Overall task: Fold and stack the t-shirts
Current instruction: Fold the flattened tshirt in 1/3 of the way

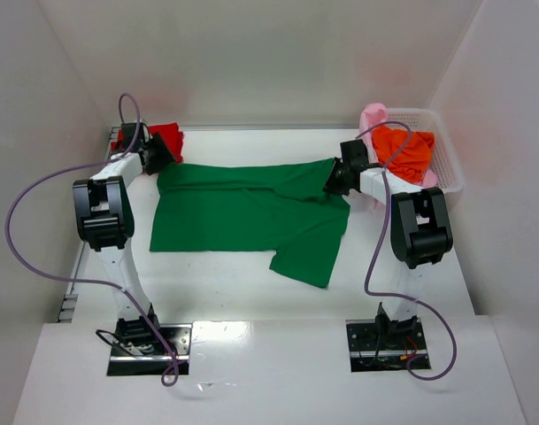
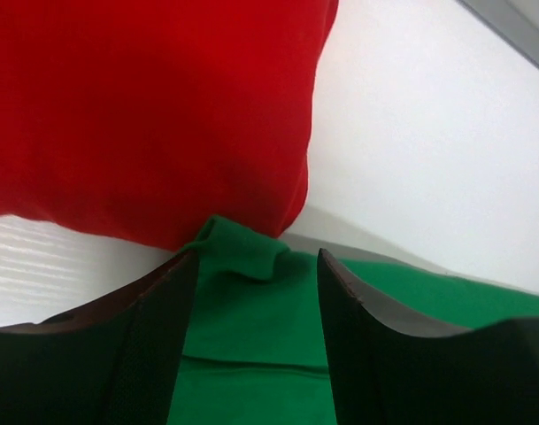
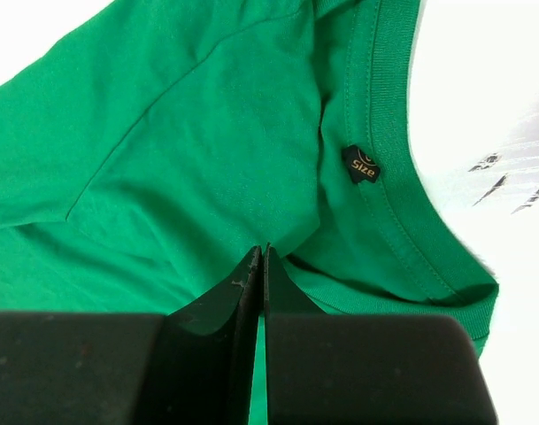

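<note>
A dark green t-shirt [image 1: 242, 217] lies spread out mid-table, one sleeve trailing toward the front [image 1: 309, 257]. My right gripper [image 1: 334, 181] is at its right end. In the right wrist view this gripper [image 3: 262, 252] is shut on a pinch of green t-shirt [image 3: 207, 150] beside the collar and size label [image 3: 360, 165]. My left gripper [image 1: 160, 159] is at the shirt's far left corner. Its jaws [image 2: 256, 257] stand apart, with a bunched green corner [image 2: 242, 252] between the tips. A red t-shirt [image 2: 145, 115] lies just behind that corner. An orange t-shirt [image 1: 406, 150] and a pale pink one [image 1: 373, 119] are in the basket.
A white mesh basket [image 1: 448, 168] stands at the far right against the side wall. The red t-shirt [image 1: 169, 137] sits in the far left corner. White walls close in the back and both sides. Purple cables loop off both arms.
</note>
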### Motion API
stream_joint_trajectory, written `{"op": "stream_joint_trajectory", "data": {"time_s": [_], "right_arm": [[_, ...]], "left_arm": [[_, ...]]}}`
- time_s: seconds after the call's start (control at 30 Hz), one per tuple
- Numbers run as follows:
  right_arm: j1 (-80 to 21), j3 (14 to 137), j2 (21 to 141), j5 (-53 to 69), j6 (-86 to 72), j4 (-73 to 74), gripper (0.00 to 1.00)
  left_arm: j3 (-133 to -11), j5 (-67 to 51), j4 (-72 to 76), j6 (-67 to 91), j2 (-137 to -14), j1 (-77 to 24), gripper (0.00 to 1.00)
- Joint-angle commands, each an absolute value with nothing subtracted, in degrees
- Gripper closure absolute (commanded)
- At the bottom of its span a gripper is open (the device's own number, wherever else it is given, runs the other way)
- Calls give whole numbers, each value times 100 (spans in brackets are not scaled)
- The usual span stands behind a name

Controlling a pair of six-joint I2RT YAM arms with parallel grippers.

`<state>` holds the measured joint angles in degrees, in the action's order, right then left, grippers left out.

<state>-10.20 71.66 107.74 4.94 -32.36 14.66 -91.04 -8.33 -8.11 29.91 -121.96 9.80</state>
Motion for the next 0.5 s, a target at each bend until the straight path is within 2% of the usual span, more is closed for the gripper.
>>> {"op": "stream_joint_trajectory", "data": {"time_s": [0.0, 0.07, 0.17, 0.27, 0.33, 0.47], "right_arm": [[-1028, 7163, 10529, 369, -3270, 1477, 94], [-1028, 7158, 10529, 369, -3270, 1477, 94], [-1028, 7110, 10578, 369, -3270, 1477, 94], [-1028, 7110, 10635, 369, -3270, 1477, 94], [-1028, 7076, 10635, 369, -3270, 1477, 94], [-1028, 7058, 10635, 369, -3270, 1477, 94]], "left_arm": [[-9492, -545, -765, 2865, -12287, 992, 37], [-9492, -469, -765, 2871, -12287, 1037, 44], [-9492, -356, -765, 2927, -12238, 1037, 60], [-9554, -352, -811, 2927, -12287, 1090, 65], [-9594, -299, -863, 2979, -12340, 1090, 62], [-9615, -246, -888, 2979, -12340, 1090, 46]]}}
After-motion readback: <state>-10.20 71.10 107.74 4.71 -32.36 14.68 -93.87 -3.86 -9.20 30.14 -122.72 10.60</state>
